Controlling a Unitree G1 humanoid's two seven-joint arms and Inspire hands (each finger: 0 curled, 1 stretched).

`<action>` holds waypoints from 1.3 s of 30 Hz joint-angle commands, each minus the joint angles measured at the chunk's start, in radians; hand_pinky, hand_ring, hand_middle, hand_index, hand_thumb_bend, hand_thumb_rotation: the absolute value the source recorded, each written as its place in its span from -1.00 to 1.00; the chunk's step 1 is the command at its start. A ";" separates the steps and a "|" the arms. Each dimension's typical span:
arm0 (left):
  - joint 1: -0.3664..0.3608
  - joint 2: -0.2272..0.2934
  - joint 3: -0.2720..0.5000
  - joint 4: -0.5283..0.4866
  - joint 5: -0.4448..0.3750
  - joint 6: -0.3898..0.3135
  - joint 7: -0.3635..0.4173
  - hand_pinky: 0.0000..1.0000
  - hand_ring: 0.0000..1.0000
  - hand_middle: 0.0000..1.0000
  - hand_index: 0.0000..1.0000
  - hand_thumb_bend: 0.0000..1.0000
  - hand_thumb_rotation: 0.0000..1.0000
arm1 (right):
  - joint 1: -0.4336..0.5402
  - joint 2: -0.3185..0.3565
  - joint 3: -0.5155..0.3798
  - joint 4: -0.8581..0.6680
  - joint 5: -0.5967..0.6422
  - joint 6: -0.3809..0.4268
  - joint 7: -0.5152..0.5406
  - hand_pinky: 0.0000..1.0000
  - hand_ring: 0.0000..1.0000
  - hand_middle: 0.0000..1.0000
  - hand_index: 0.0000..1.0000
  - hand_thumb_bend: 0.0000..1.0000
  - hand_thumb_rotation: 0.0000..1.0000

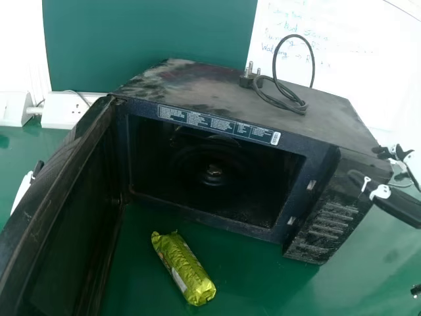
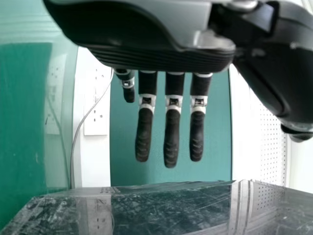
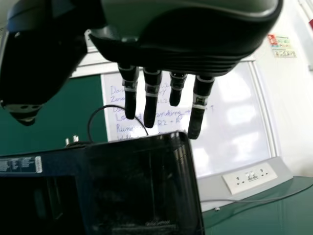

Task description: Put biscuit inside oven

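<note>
A black microwave oven (image 1: 197, 135) stands on the green table with its door (image 1: 59, 217) swung wide to the left and its cavity empty. In front of the opening, outside the oven, lies a yellow-green biscuit packet (image 1: 183, 266). At the left edge, partly behind the door, part of my left hand (image 1: 24, 189) shows; in the left wrist view the left hand (image 2: 171, 132) has straight fingers and holds nothing. My right hand (image 1: 393, 203) is beside the oven's control panel at the right; in the right wrist view the right hand (image 3: 150, 105) is open with straight fingers above the oven's side.
A black power cable with its plug (image 1: 279, 89) lies coiled on top of the oven. White socket boxes (image 1: 62, 110) sit behind at the left. Behind the oven are a green panel (image 1: 151, 33) and a whiteboard (image 1: 355, 52). The green table (image 1: 250, 283) extends in front.
</note>
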 commanded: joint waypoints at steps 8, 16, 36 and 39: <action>0.000 0.007 0.010 0.002 -0.001 -0.012 0.003 -0.34 -0.23 -0.14 -0.03 0.03 -0.86 | 0.011 -0.027 0.045 -0.052 -0.077 0.019 0.007 0.42 0.60 0.64 0.73 0.97 0.28; -0.001 0.005 0.009 -0.002 -0.007 -0.006 0.002 -0.34 -0.23 -0.14 -0.03 0.03 -0.86 | -0.034 -0.008 0.085 -0.080 -0.040 0.051 -0.007 0.35 0.60 0.67 0.73 0.88 0.09; 0.006 -0.005 0.002 -0.033 0.003 0.021 0.024 -0.35 -0.25 -0.15 -0.03 0.03 -0.86 | -0.100 -0.043 0.211 -0.091 0.058 -0.097 0.000 0.16 0.43 0.50 0.62 0.95 0.15; 0.003 -0.004 0.002 -0.027 0.005 0.018 0.024 -0.35 -0.24 -0.15 -0.03 0.03 -0.85 | -0.114 -0.037 0.226 -0.092 0.087 -0.088 0.004 0.21 0.47 0.53 0.63 0.90 0.08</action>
